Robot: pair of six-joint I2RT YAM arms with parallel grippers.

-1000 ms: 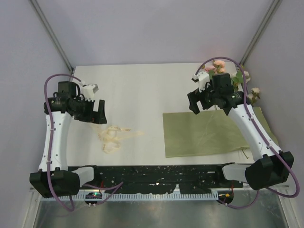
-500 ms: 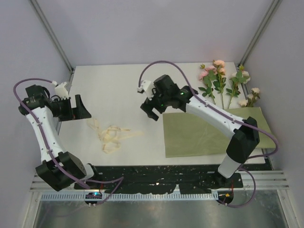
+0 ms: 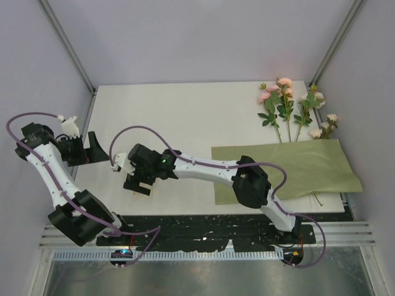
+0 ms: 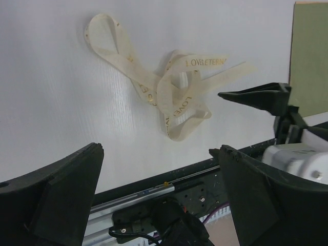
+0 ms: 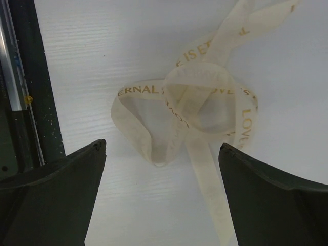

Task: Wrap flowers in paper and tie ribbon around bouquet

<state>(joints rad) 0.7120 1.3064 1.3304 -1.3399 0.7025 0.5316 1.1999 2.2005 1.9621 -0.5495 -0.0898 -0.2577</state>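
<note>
Right end effector (image 5: 161,148), spread wide, hangs over the ribbon (image 5: 205,97), apparently to grasp it; left end effector (image 4: 159,154) also spread.

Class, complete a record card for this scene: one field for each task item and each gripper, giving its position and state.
Sheer cream ribbon: loose loops with gold lettering, lying on the white table, near left.
Olive-green paper sheet: flat, near right.
Pink and cream roses: lying far right, beyond the paper, unwrapped.
Right gripper: open, reached across over the ribbon, holding nothing.
Left gripper: open, at the table's left edge, empty.
</note>
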